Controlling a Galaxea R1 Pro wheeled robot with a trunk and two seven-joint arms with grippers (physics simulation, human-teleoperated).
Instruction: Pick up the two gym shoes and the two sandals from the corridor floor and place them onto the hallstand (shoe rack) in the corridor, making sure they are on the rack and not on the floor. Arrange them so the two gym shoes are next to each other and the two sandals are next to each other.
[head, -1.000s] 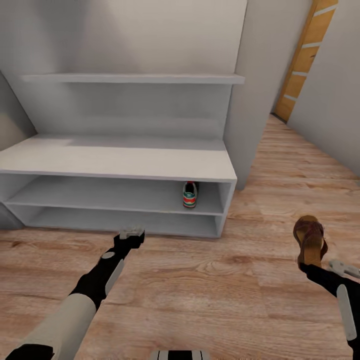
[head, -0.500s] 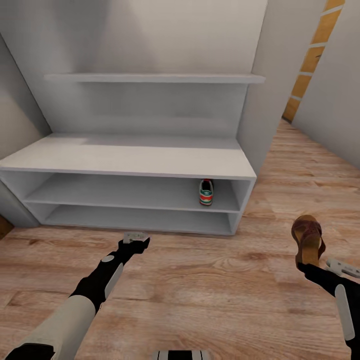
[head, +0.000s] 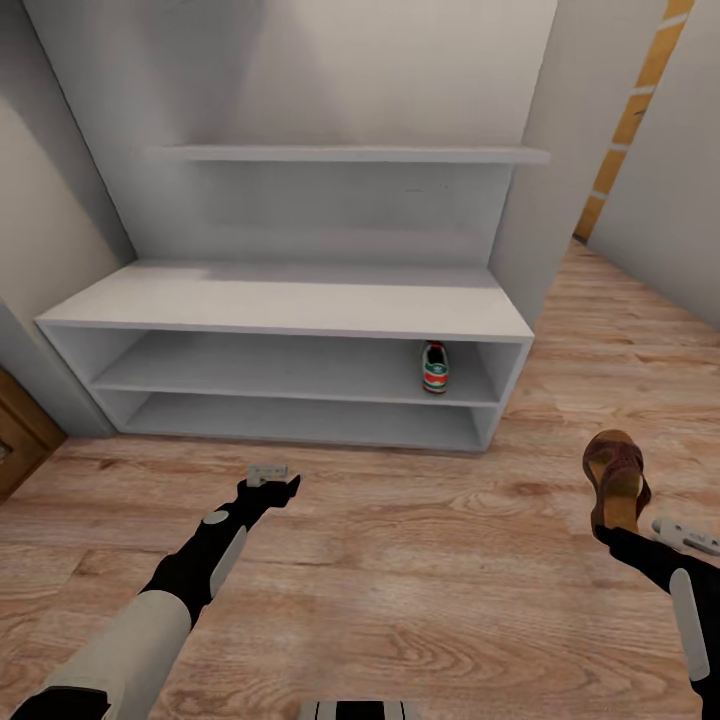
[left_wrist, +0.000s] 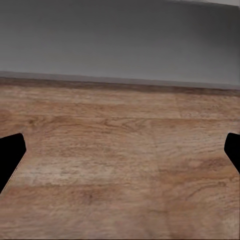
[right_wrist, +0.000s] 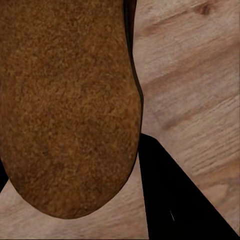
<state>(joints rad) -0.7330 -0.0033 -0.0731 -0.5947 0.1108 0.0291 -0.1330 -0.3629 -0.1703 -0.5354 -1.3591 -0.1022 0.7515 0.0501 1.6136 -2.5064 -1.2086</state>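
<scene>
The right gripper (head: 612, 528) sits at the near right of the head view, pinching the heel end of a brown sandal (head: 615, 480). The sandal stands up from the fingers, toe end uppermost, above the wood floor (head: 420, 590). In the right wrist view its tan insole (right_wrist: 67, 105) lies close against the camera, with one dark finger (right_wrist: 170, 195) beside its rounded end.

The left gripper (head: 268, 478) reaches forward at the near left, holding nothing. In the left wrist view its fingertips (left_wrist: 10, 155) sit at opposite edges of the picture, spread wide over bare planks.

Beyond both grippers stands the pale rack (head: 290, 300), well apart from them. One gym shoe (head: 434, 368) rests on its upper open shelf, at the right end near the side wall, heel facing out; it lies ahead and to the right of the left gripper, and ahead and to the left of the sandal. A wall shelf (head: 350, 154) runs above the rack's top.
</scene>
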